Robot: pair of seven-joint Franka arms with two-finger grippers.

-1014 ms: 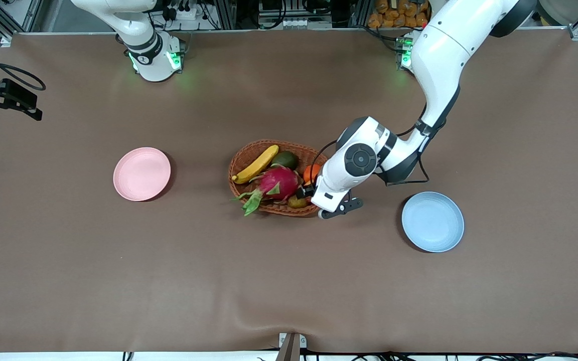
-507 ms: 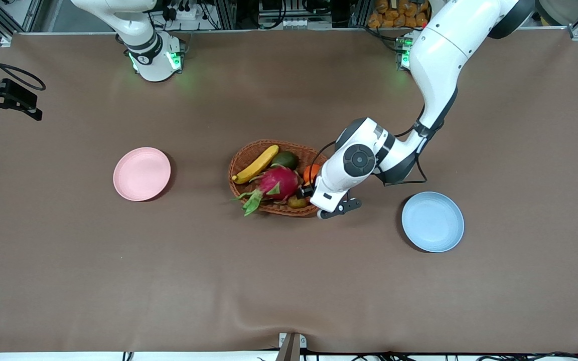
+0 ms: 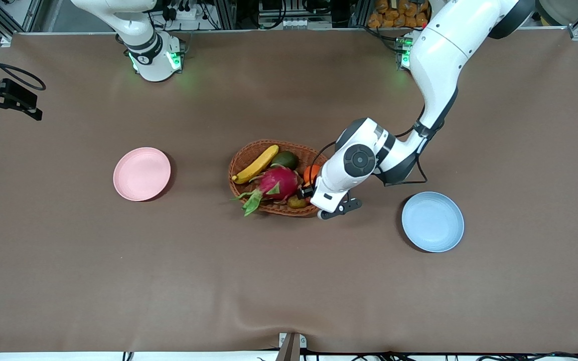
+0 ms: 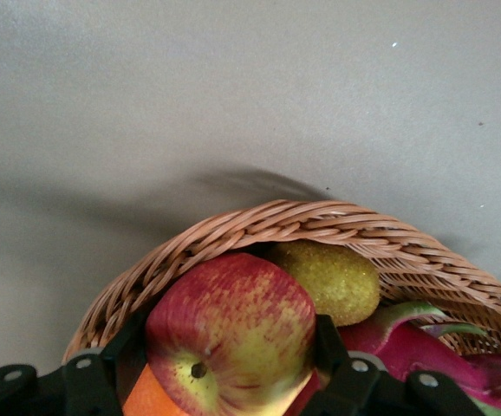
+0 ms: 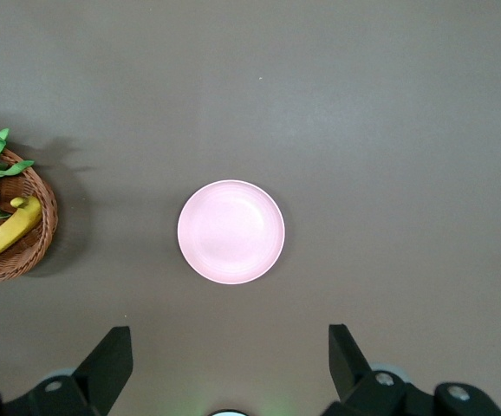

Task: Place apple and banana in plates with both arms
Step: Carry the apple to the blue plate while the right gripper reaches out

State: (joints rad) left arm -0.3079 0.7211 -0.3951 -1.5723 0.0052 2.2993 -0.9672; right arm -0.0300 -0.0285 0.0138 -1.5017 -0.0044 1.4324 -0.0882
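- Since a moment ago the left gripper [image 4: 229,381] has closed its fingers on the apple [image 4: 230,334] in the basket [image 3: 249,155]; the grasp looks made, so lifting toward the blue plate [image 3: 433,221] seems next
- The right gripper [image 5: 229,368] waits, fingers spread, high over the pink plate [image 5: 230,231]
- The banana [image 3: 256,164] lies in the basket; a dragon fruit [image 3: 276,183], an orange [image 3: 311,172] and a yellow-green fruit [image 4: 333,282] crowd the apple

pink plate [image 5: 230,231] ctr frame | basket [image 5: 34,243] w/ banana [image 5: 6,232] at left edge | right gripper [image 5: 230,368] fingers [image 5: 107,364] wide apart, bottom, holding nothing
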